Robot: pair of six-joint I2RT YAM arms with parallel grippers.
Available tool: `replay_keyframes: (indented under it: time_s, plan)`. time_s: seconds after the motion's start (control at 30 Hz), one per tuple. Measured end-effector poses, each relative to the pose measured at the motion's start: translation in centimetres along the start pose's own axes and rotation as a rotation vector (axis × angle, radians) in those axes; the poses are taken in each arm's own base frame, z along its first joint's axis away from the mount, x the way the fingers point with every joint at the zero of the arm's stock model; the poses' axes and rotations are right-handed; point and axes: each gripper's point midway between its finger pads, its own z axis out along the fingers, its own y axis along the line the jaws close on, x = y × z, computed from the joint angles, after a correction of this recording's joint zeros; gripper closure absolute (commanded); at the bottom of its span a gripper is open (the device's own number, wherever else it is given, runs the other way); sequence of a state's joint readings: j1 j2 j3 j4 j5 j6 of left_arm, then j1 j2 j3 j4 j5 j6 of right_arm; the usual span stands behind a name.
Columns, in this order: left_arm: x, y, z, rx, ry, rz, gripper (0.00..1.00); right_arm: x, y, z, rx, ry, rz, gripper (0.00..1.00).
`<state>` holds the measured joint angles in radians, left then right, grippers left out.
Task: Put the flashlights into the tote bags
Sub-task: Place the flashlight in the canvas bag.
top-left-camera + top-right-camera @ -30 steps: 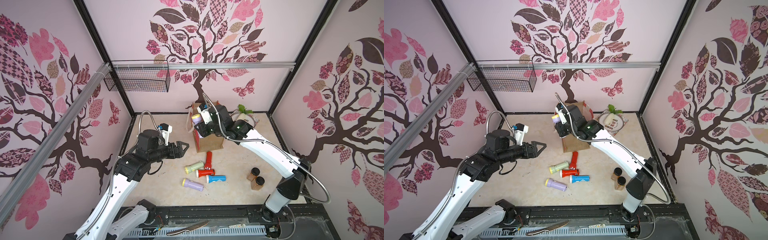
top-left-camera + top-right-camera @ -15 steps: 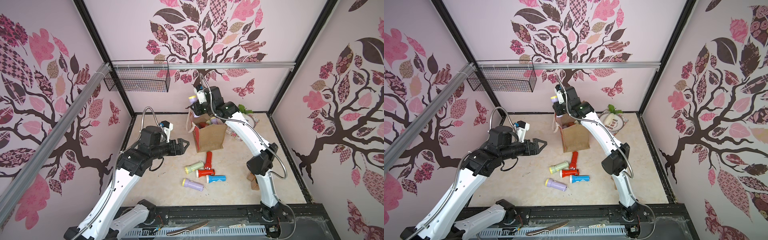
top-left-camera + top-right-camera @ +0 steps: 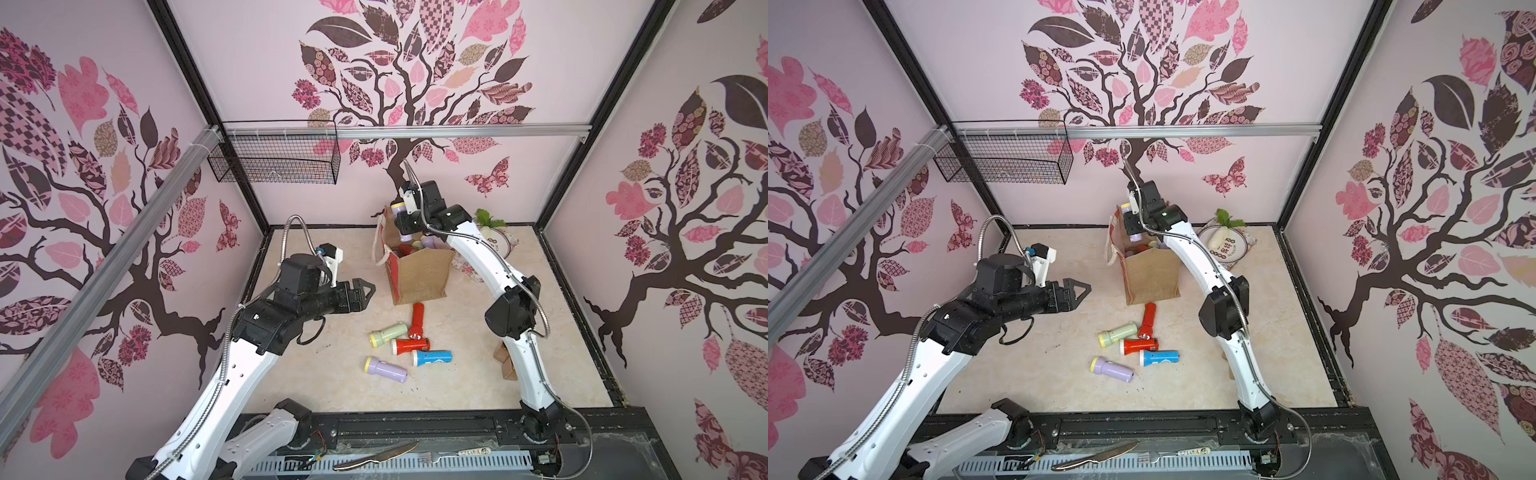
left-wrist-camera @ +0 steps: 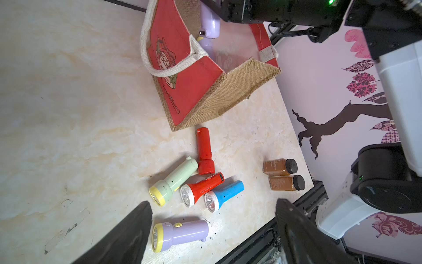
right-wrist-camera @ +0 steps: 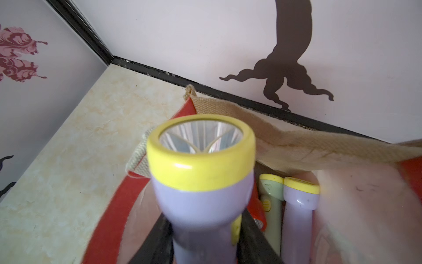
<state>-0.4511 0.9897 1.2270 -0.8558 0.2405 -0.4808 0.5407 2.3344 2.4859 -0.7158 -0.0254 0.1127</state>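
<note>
The tote bag (image 3: pixel 419 274) stood boxy and open-mouthed, with coarse woven burlap on the broad faces, smooth red side panels, and a white webbing handle drooping over one panel. My right arm arched high over it, elbow bent sharply and wrist tipped down, so the right gripper (image 3: pixel 405 226) hung at the bag's mouth. Its black fingers (image 5: pixel 153 242) were clenched on the barrel of a glossy lilac flashlight (image 5: pixel 201 182). The flared head pointed upward, a yellow ring round its faceted clear lens, and the tail end dipped into the bag. Inside the bag a pale green flashlight (image 5: pixel 269 194) and a second lilac flashlight (image 5: pixel 299 205) stood head-up, side by side.

On the marbled beige table (image 3: pixel 316 374), just in front of the bag, lay five smooth plastic ones. A red flashlight (image 3: pixel 417 318) was nearest the bag, then a green flashlight (image 3: pixel 388 333), a second red flashlight (image 3: pixel 411 345), a blue flashlight (image 3: pixel 432 357), and a third lilac flashlight (image 3: pixel 386 370) farthest from it. My left arm reached level toward the bag's red side. The left gripper (image 3: pixel 368 291) was near the bag but apart from it, jaws spread wide, grasping nothing.
</note>
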Motion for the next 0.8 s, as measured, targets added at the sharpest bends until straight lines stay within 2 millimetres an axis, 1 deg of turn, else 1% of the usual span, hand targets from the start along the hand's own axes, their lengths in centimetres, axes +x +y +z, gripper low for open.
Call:
replay_keyframes:
  time_s: [0.1, 0.23, 0.4, 0.5, 0.57, 0.6, 0.8]
  plan:
    - [0.0, 0.0, 0.0, -0.002, -0.001, 0.000, 0.12, 1.4, -0.5, 1.4, 0.013, 0.037, 0.006, 1.00]
    - [0.0, 0.0, 0.0, -0.003, -0.002, 0.001, 0.12, 2.8, -1.2, 2.8, 0.029, 0.072, 0.013, 1.00]
    - [-0.1, 0.0, -0.1, -0.002, -0.005, 0.004, 0.12, 4.1, -2.1, 4.0, 0.052, 0.106, 0.029, 1.00]
    - [-0.1, 0.0, -0.2, 0.000, -0.008, 0.005, 0.12, 4.4, -2.5, 4.3, 0.061, 0.114, 0.035, 1.00]
    - [-0.1, 0.0, -0.3, 0.001, -0.010, 0.005, 0.12, 4.5, -2.7, 4.3, 0.066, 0.116, 0.037, 0.95]
    - [-0.1, -0.1, -0.3, 0.001, -0.012, 0.006, 0.12, 4.5, -2.7, 4.3, 0.067, 0.116, 0.037, 0.90]
    - [-0.3, -0.1, -0.9, 0.001, -0.031, 0.009, 0.12, 4.5, -2.7, 4.3, 0.067, 0.116, 0.037, 0.54]
